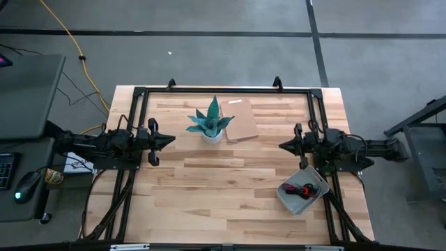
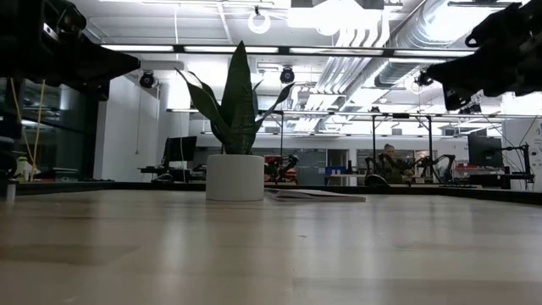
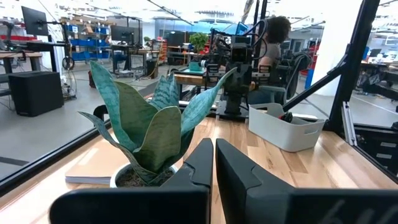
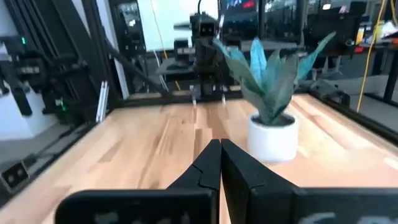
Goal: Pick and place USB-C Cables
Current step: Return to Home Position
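The USB-C cables lie as a small red-and-black tangle inside the grey tray near the table's right near corner. I cannot make out a silver-grey or pink bundle. In the left wrist view a dark and red bit of cable shows over the tray's rim. My left gripper hovers shut at the table's left side, pointing at the potted plant. My right gripper hovers shut at the right side, just beyond the tray. Both are above the tabletop and hold nothing.
A potted plant in a white pot stands mid-table toward the far edge, between the two grippers. A flat brown pad lies beside it on the right. A black frame borders the table. Bare wood spreads across the near half.
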`<move>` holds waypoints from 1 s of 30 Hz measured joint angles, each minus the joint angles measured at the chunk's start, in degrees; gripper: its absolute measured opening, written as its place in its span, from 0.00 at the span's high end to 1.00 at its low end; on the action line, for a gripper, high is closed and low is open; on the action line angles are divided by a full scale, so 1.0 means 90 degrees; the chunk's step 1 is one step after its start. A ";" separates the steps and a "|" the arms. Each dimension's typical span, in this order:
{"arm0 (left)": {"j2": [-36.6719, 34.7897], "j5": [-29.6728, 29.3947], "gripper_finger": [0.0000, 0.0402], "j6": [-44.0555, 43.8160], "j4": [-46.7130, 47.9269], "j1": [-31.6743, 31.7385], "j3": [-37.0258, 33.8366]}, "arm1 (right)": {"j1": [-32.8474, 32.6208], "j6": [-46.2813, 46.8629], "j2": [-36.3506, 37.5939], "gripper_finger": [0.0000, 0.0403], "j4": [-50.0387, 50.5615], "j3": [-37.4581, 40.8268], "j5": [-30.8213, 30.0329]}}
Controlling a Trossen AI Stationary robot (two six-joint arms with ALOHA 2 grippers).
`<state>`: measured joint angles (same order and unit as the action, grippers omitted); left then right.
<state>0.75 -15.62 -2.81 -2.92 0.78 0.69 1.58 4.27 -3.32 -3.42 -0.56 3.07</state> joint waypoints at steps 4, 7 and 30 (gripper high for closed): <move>0.0000 0.0000 1.00 0.0000 0.0002 0.0000 0.0000 | -0.0037 -0.0268 0.0127 1.00 0.0247 -0.0002 0.0024; 0.0000 0.0000 1.00 0.0000 0.0002 0.0000 0.0000 | -0.0057 -0.0458 0.0093 1.00 0.0283 -0.0002 -0.0212; 0.0000 0.0000 1.00 0.0000 0.0002 0.0000 0.0002 | -0.0053 -0.0308 0.0035 1.00 0.0296 -0.0002 -0.0389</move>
<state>0.75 -15.62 -2.81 -2.90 0.78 0.71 1.10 1.50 -3.01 -0.75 -0.58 -0.43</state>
